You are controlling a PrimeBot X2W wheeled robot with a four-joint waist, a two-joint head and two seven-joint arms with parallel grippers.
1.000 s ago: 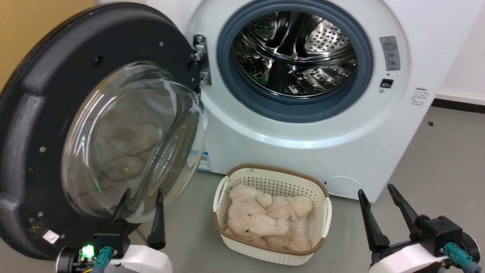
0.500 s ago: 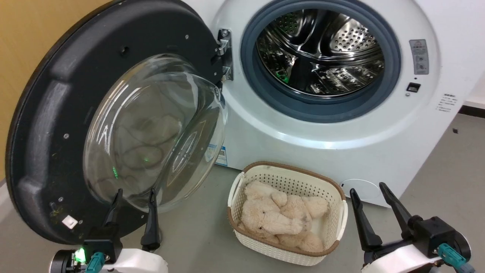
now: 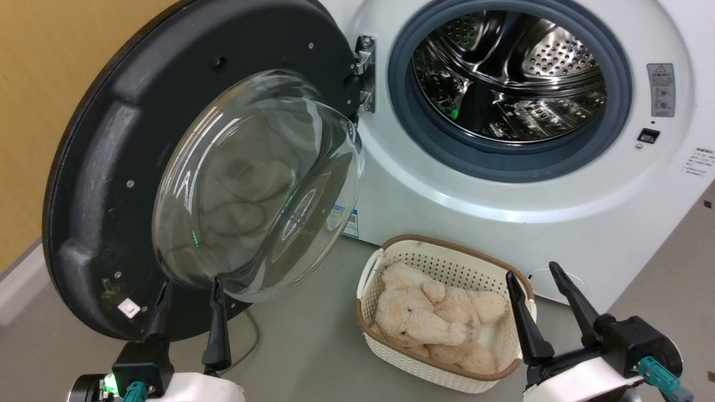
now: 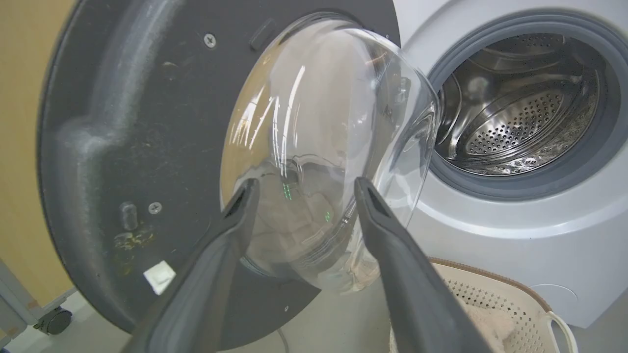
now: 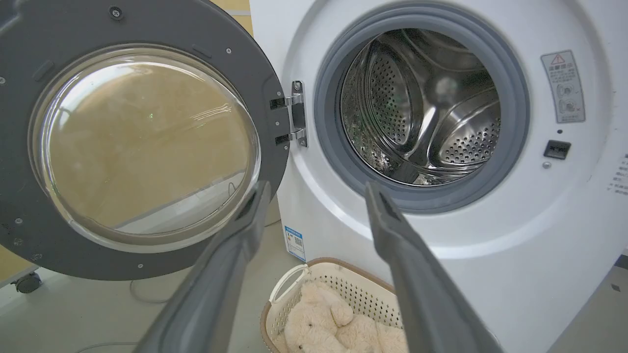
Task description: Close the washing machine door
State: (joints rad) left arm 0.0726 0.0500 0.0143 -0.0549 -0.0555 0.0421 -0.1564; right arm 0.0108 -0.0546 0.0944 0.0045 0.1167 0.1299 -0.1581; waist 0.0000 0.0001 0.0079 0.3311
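Observation:
The washing machine (image 3: pixel 503 218) is a white front loader, its steel drum showing inside a grey rubber ring. The washing machine door (image 3: pixel 100 167) stands swung wide open to the left on its hinge, black inner rim and bulging glass bowl facing me; it appears too in the left wrist view (image 4: pixel 122 122) and the right wrist view (image 5: pixel 19 147). My left gripper (image 3: pixel 190 287) is open, low in front of the glass bowl's bottom edge, fingers apart with nothing between them (image 4: pixel 301 189). My right gripper (image 3: pixel 533 273) is open at the lower right, over the basket's right end, empty (image 5: pixel 316 189).
A cream perforated basket (image 3: pixel 391 340) holding a beige plush toy (image 3: pixel 430 324) sits on the grey floor in front of the machine. A yellow wall (image 3: pixel 33 111) stands behind the open door. A thin cable (image 3: pixel 251 335) lies on the floor under the door.
The head camera has turned left, so the whole scene has slid right in view. Both grippers stay open and sit at about the same height as before in the picture.

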